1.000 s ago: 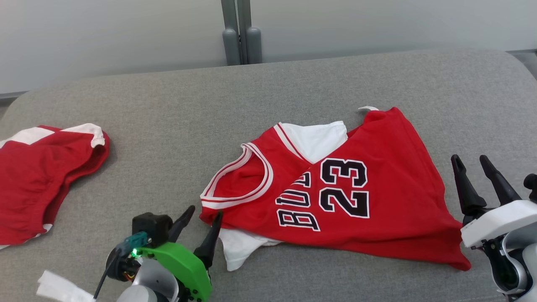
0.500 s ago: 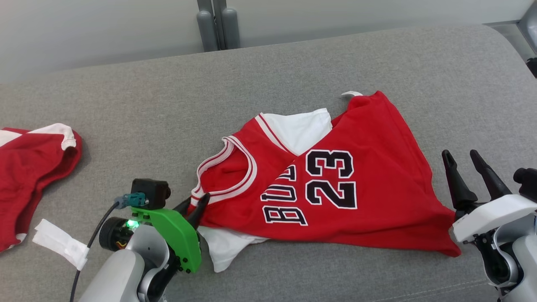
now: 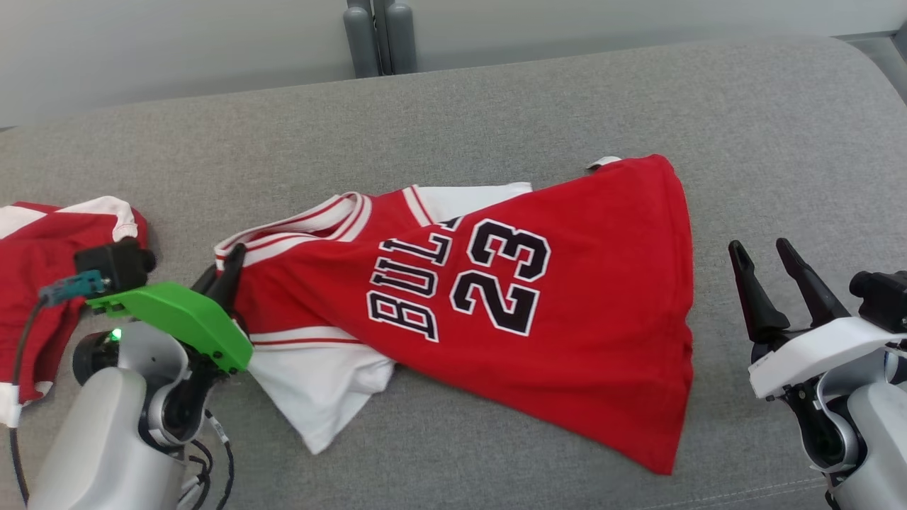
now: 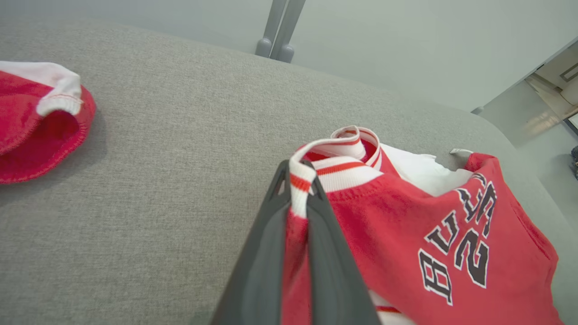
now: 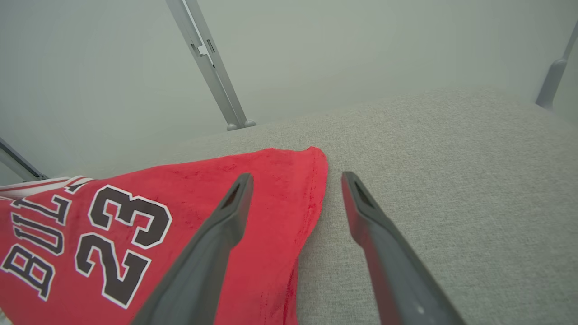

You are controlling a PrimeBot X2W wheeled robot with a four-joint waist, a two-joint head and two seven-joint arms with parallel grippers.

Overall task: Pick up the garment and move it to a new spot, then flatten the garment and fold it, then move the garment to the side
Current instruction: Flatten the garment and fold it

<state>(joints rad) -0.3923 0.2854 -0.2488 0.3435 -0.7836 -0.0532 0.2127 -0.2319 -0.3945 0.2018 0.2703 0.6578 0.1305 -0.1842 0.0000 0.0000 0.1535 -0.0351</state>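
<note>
Now clamped: red jersey [image 3: 609, 297] numbered "23", caught at its striped neck trim [image 4: 336, 174].
Jersey place: spread across the middle of the grey cushion [image 3: 496, 120], hem toward the cushion's right side, white panel [image 3: 319, 382] poking out toward the cushion's near edge.
Left gripper [image 3: 225, 273]: over the cushion's left half, fingers pressed together with the trim sandwiched between them.
Right gripper [image 3: 762, 262]: above the cushion's right part, fingers spread apart, nothing between them.
Second red garment [image 3: 49, 255]: bunched at the cushion's left edge, apart from the jersey.
Grey posts [image 3: 375, 35]: behind the cushion's far edge.
</note>
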